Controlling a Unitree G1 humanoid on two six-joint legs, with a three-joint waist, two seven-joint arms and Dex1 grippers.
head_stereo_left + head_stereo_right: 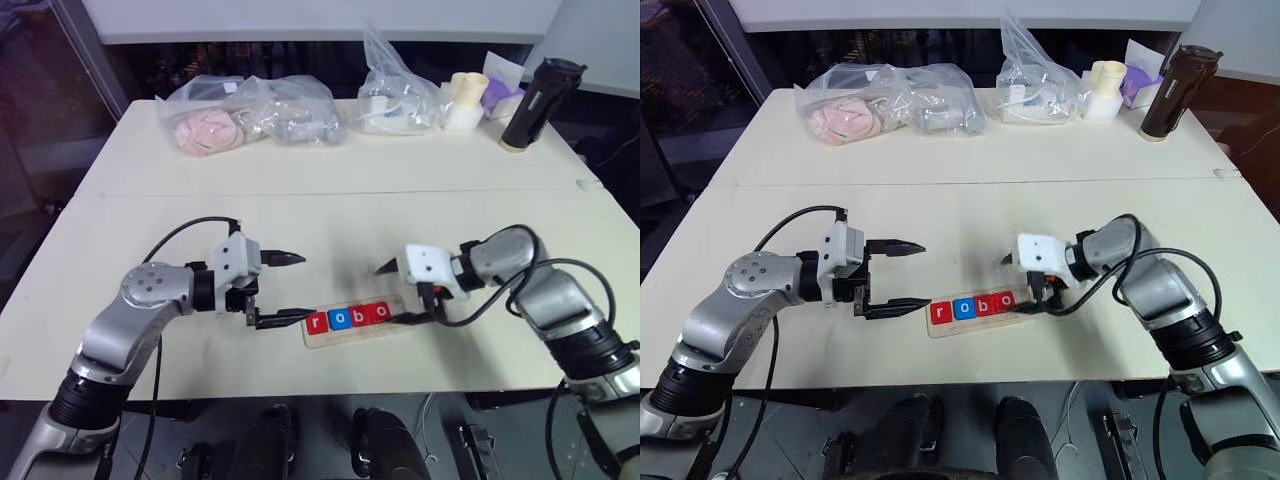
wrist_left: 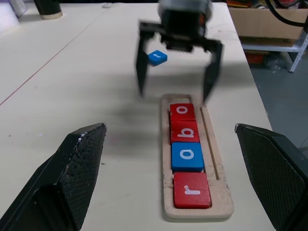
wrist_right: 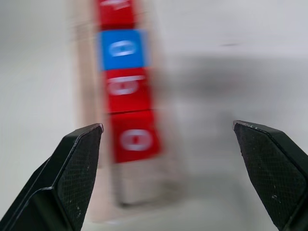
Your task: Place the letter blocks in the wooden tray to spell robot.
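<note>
The wooden tray (image 2: 217,163) lies near the table's front edge between my two grippers. Four letter blocks sit in it in a row: red r (image 2: 191,190), blue o (image 2: 187,156), red b (image 2: 185,131) and red o (image 2: 182,110). A blue t block (image 2: 157,57) lies on the table beyond the tray, behind my right gripper. My right gripper (image 1: 395,295) hovers open over the tray's right end, just above the last red o (image 3: 134,137), holding nothing. My left gripper (image 1: 287,287) stands open at the tray's left end, empty.
Clear plastic bags (image 1: 250,115) with soft items, another bag (image 1: 395,90), a pale cup (image 1: 466,98) and a black bottle (image 1: 535,100) line the table's far side. A cardboard box (image 2: 269,24) sits off the table past its edge.
</note>
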